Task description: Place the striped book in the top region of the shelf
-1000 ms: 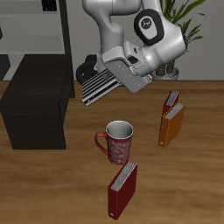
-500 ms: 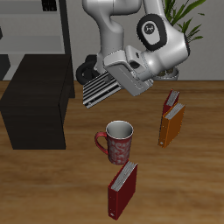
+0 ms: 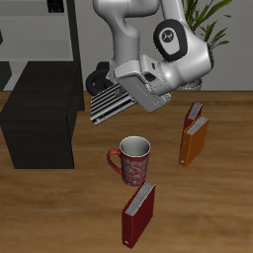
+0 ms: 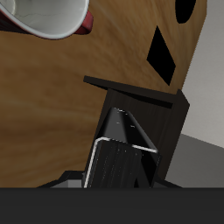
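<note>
The striped book [image 3: 112, 103], with a black-and-white narrow-striped cover, hangs in the air above the table, tilted, held by my gripper [image 3: 102, 79], whose fingers are shut on its edge. It is beside the black shelf [image 3: 42, 117], level with or a little above its flat top, and nearer the shelf top than the mug. In the wrist view the book [image 4: 118, 149] shows edge-on between the fingers, with the black shelf [image 4: 171, 109] beyond it.
A dark red mug [image 3: 131, 158] stands below the book; its rim shows in the wrist view [image 4: 48, 19]. A dark red book [image 3: 138, 213] stands near the front edge. An orange book [image 3: 194, 139] stands farther back. A tall grey rack [image 3: 54, 40] stands behind the shelf.
The gripper and the striped book have shifted slightly towards the shelf and turned a little. Nothing else has moved.
</note>
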Robot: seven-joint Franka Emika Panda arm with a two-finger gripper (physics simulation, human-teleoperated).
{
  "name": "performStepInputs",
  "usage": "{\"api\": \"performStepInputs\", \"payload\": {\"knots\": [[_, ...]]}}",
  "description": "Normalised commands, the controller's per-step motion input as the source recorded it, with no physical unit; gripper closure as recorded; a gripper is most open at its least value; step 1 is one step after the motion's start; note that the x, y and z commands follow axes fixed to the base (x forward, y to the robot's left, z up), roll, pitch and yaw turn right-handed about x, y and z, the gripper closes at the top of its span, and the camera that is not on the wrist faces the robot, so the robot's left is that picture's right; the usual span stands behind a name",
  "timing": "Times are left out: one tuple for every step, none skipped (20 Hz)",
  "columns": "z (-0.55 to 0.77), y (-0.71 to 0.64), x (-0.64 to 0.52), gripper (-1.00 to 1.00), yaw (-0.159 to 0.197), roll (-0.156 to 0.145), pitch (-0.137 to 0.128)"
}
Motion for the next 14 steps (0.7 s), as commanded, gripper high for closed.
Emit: {"api": "performStepInputs", "payload": {"knots": [[-0.04, -0.11, 0.04, 1.00, -0.002, -0.020, -0.026], [-0.12, -0.04, 0.11, 1.00, -0.006, -0.007, 0.065], [-0.06, -0.04, 0.09, 1.00, 0.005, 0.024, 0.003], [-0.20, -0.27, 0.16, 1.00, -0.003, -0.033, 0.048], [-0.14, -0.19, 0.08, 1.00, 0.007, -0.036, 0.017], [-0.06, -0.08, 0.04, 1.00, -0.002, -0.033, -0.009], [-0.14, -0.08, 0.08, 1.00, 0.000, 0.013, 0.058], [-0.12, -0.15, 0.10, 1.00, -0.015, -0.037, 0.032], [-0.15, -0.15, -0.01, 1.00, -0.008, 0.000, 0.048], [-0.06, -0.06, 0.01, 1.00, -0.001, -0.015, -0.001], [-0.17, -0.04, 0.04, 1.00, 0.006, -0.022, 0.027], [-0.18, -0.11, -0.06, 1.00, 0.007, -0.002, 0.047], [0.00, 0.02, 0.00, 1.00, -0.013, 0.017, -0.024], [-0.07, -0.06, 0.01, 1.00, -0.011, 0.001, 0.045]]}}
